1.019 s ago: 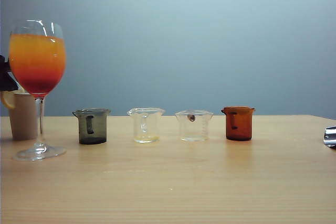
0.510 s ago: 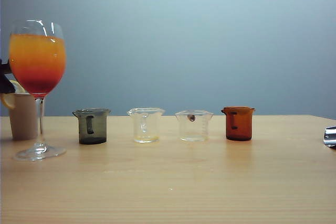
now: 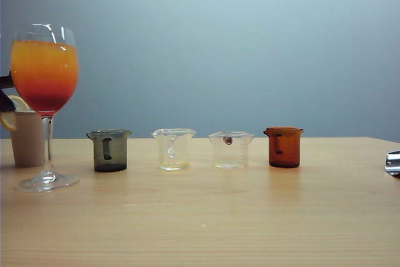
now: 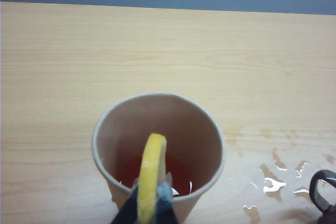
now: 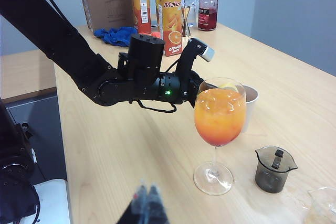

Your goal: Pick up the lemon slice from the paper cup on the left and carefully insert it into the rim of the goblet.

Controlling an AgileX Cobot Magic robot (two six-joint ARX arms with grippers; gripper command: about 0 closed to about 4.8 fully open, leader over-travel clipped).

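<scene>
The lemon slice (image 4: 151, 169) stands on edge inside the beige paper cup (image 4: 107, 129), over a little red liquid. My left gripper (image 4: 149, 205) is shut on the slice's lower rind, one dark finger on each side. In the exterior view the paper cup (image 3: 28, 142) sits at the far left behind the goblet (image 3: 44, 70), and the slice (image 3: 9, 119) peeks over its rim under the dark left gripper (image 3: 5, 99). The goblet (image 5: 219, 114) holds an orange-over-red drink. My right gripper (image 5: 147, 195) is shut and empty, high over the table in front of the goblet's foot.
A row of small beakers stands to the goblet's right: dark grey (image 3: 110, 150), two clear ones (image 3: 173, 148) (image 3: 230, 149), and amber (image 3: 284, 147). Spilled drops (image 4: 273, 182) wet the table beside the cup. Juice cartons (image 5: 171, 14), bottles and a cardboard box stand at the table's far end.
My left gripper has shut on the lemon slice in the paper cup. The slice has shifted slightly at the cup's rim. Nothing else has moved.
</scene>
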